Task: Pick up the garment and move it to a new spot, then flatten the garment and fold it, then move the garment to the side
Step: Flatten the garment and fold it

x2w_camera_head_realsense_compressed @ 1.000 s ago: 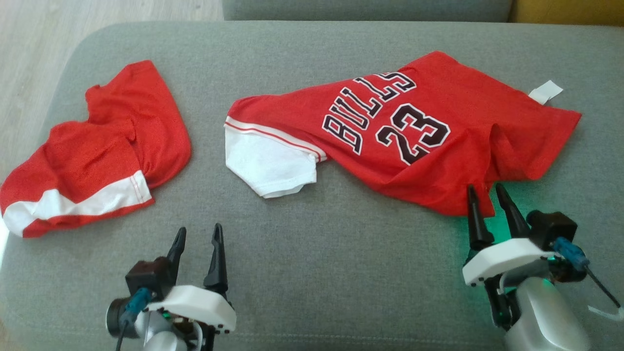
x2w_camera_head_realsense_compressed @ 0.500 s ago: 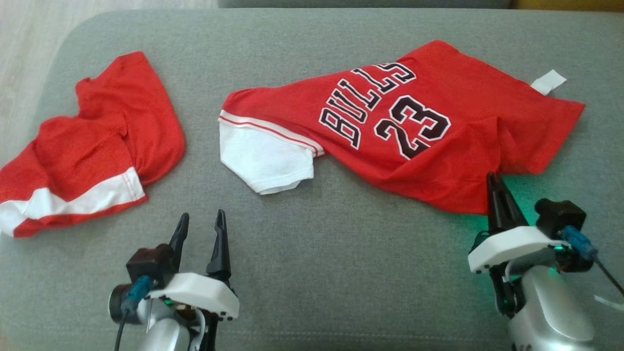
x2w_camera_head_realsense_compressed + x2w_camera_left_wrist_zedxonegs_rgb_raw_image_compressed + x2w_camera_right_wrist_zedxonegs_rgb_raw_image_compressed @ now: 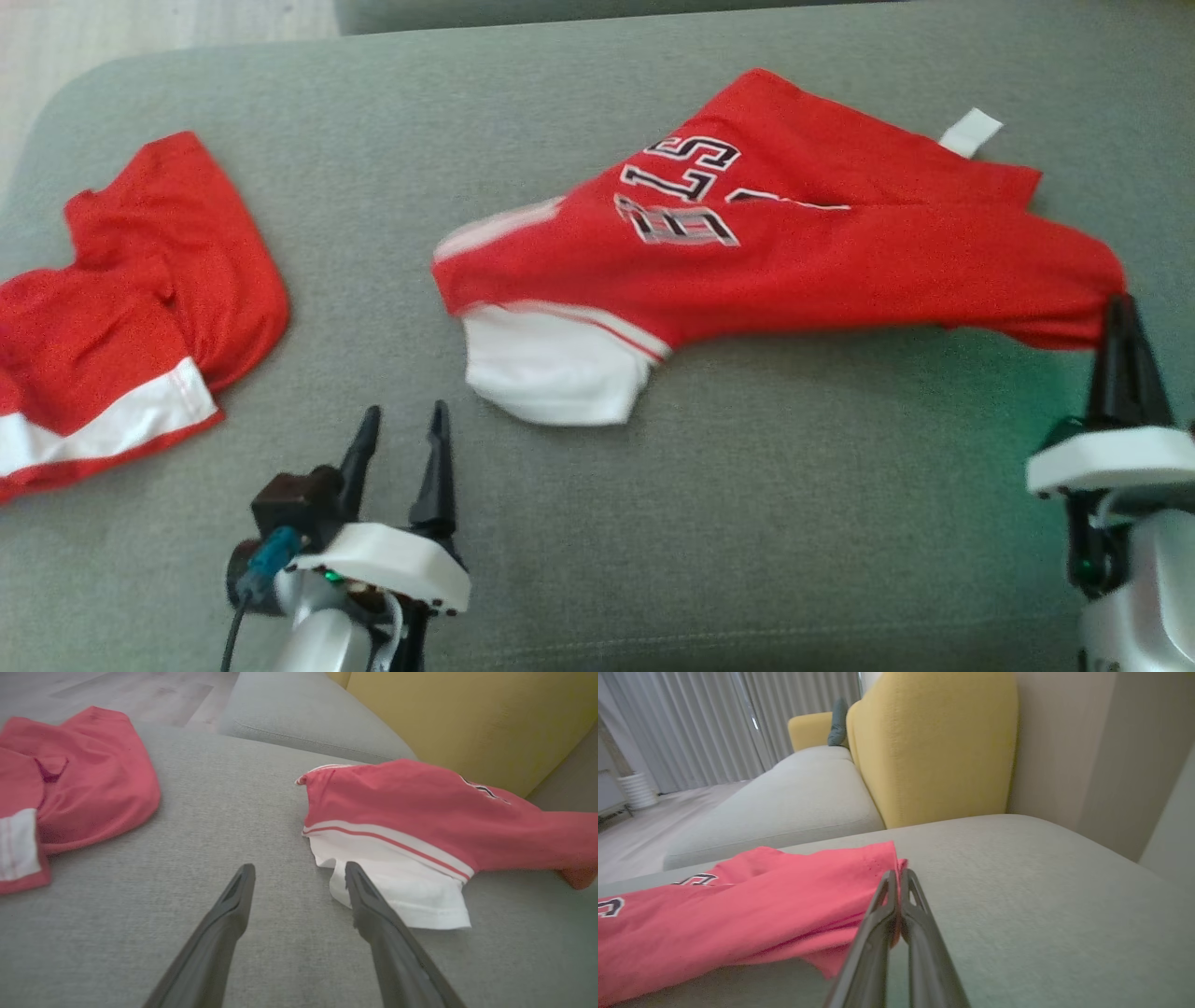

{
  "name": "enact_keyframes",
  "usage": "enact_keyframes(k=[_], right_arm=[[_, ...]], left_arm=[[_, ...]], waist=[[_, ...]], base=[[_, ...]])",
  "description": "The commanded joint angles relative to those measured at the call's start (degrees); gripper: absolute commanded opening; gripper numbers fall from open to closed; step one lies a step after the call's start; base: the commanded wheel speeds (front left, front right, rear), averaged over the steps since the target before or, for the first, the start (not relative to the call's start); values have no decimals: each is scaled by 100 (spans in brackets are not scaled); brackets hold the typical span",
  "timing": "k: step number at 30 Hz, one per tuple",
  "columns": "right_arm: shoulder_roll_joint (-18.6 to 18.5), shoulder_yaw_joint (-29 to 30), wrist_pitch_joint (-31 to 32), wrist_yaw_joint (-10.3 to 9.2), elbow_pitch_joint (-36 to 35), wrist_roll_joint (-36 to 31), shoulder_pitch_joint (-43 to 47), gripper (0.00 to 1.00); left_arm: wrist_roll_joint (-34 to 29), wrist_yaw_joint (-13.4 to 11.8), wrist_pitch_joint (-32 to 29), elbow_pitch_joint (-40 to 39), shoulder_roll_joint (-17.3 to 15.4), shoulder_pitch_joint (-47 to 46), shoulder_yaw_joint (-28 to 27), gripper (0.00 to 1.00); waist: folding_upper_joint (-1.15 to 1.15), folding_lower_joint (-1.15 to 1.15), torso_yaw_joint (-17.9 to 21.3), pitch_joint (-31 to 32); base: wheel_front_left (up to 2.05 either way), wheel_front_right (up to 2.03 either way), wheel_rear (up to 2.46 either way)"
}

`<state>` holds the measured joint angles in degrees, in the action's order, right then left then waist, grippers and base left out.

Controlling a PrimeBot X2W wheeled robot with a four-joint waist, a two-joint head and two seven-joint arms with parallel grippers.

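Grey sofa cushion [image 3: 747, 523] carries the red jersey [image 3: 822, 271] stretched left to right across its far half, its right end pinched and lifted by the right claw [image 3: 1120, 308], while the left claw [image 3: 405, 415], spread wide and empty, sits just near of the white sleeve [image 3: 551, 364].

Two red garments: a jersey [image 3: 794, 271] centre right, a second garment [image 3: 159, 299] far left. Two grippers: left gripper [image 3: 406, 413] lower left, right gripper [image 3: 1120, 303] right edge. One tag [image 3: 971, 131].

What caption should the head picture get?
Right hand pinches the red jersey's edge on the gray couch while the open left hand hovers nearby.
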<state>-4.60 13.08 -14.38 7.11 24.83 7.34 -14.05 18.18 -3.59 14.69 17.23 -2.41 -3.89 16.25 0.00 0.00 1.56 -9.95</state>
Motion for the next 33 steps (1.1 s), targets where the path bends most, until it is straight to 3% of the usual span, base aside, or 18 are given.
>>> enact_keyframes(k=[1,8,17,26,33], right_arm=[[-126,-31,-62,37,-214,-58,-27,0],[-75,-26,-62,37,-223,-80,-51,0],[28,-254,-62,37,-228,-66,-228,0],[46,-427,-62,37,-253,-54,-313,0],[44,-555,-62,37,-241,-17,-316,0]], left_arm=[[70,80,31,-180,-47,-270,-89,100],[410,514,31,2,-47,-466,263,100],[646,516,31,396,-47,-790,226,100],[924,964,31,924,-47,-1039,214,100],[965,1100,31,848,-47,-1081,479,100]], waist=[[0,0,98,-16],[0,0,241,-138],[0,0,353,-333],[0,0,441,-467],[0,0,418,-487]], base=[[0,0,0],[0,0,0],[0,0,0],[0,0,0],[0,0,0]])
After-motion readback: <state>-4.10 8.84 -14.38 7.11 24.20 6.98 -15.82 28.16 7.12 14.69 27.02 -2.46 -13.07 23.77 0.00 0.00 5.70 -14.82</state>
